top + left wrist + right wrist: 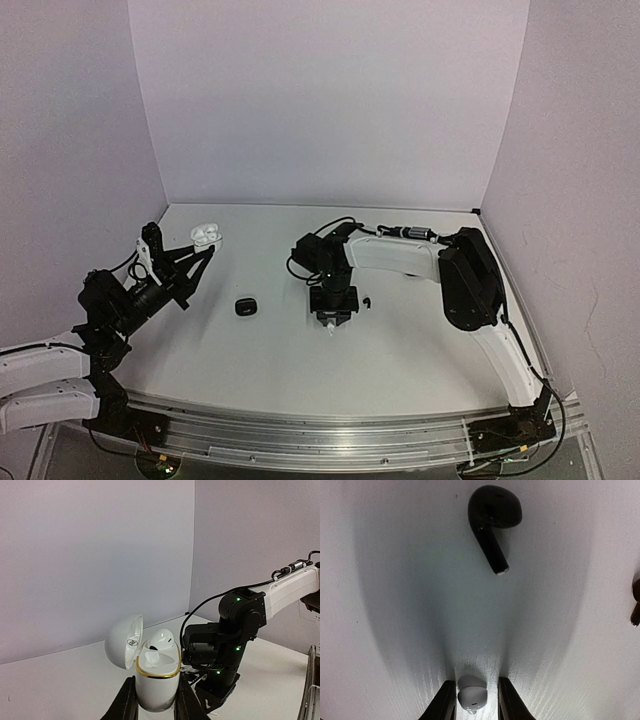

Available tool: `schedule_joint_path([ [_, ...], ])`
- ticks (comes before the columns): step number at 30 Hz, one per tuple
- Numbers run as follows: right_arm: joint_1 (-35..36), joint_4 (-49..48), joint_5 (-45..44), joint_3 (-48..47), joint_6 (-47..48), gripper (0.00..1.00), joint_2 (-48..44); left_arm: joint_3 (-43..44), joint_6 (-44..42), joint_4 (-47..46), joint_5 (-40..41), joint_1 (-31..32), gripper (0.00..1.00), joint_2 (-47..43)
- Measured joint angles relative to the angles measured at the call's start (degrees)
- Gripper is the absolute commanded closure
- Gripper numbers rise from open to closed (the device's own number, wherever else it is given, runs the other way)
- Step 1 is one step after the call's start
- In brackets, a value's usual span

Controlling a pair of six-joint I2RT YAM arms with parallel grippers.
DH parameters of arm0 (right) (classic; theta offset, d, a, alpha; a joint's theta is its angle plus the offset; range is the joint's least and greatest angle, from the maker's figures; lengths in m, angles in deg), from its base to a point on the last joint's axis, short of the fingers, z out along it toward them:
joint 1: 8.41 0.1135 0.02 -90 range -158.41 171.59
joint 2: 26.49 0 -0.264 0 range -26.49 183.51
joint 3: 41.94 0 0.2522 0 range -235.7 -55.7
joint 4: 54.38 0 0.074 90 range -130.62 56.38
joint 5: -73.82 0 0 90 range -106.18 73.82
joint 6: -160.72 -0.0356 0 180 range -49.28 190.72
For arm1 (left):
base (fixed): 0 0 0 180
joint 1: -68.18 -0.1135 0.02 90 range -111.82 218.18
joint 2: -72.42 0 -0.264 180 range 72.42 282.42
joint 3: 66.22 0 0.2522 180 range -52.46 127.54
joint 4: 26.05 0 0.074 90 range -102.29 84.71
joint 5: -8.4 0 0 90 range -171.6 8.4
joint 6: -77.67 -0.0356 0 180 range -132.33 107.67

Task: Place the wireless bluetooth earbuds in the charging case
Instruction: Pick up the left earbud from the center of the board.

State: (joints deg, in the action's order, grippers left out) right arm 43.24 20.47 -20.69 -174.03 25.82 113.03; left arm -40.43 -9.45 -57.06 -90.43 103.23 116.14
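White earbud (pixel 472 696), small, glossy and stemmed, lying between the jaws of my right gripper (pixel 476 684), which stand close on either side; whether they pinch it I cannot tell. Black earbud (pixel 492 517) lies beyond that gripper's tips. My left gripper (pixel 155 685) is clamped on the open white charging case (pixel 157 692), second white earbud (pixel 161 639) seated inside
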Motion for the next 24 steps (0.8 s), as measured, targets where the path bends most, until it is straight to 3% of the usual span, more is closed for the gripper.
schedule_joint_path([
  [10, -0.2, -0.4, 0.1, 0.8, 0.0, 0.74, -0.5, 0.0, 0.0, 0.0, 0.0, 0.0, 1.0, 0.0],
  [15, -0.2, -0.5, 0.1, 1.1, 0.0, 0.83, -0.6, 0.0, 0.0, 0.0, 0.0, 0.0, 1.0, 0.0],
  [24, -0.2, -0.4, 0.2, 1.0, 0.0, 0.89, -0.7, 0.0, 0.0, 0.0, 0.0, 0.0, 1.0, 0.0],
])
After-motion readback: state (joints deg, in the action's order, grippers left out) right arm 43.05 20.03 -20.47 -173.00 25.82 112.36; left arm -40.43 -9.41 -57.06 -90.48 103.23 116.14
